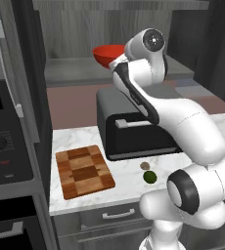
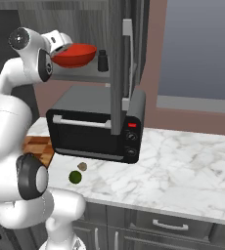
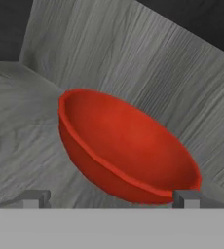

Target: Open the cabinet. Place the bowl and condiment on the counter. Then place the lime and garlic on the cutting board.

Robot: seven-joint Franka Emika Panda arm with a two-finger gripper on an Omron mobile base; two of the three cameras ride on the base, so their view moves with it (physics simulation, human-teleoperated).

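Inside the open dark grey wood-grain wall cabinet [image 2: 117, 68], the wide shallow bright red bowl [image 2: 74, 54] sits on the shelf, small near-black shaker bottle [image 2: 102, 61] just beside it. Two-finger gripper [image 3: 111, 197] is at the bowl's near rim, fingers spread wide, gripping nothing. On the white marble counter [image 2: 183, 161]: dark green lime [image 1: 150, 177] and beige-grey garlic lump [image 1: 145, 166] close together, near the chequered wooden cutting board [image 1: 84, 171], in front of the black toaster oven [image 2: 97, 129].

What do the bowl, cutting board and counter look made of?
Bowl: smooth, evenly red, soft sheen; plastic or glazed ceramic, can't tell which.
Cutting board: wood, chequered light and dark brown blocks with visible grain, satin finish.
Counter: white marble look, faint grey veins, polished.
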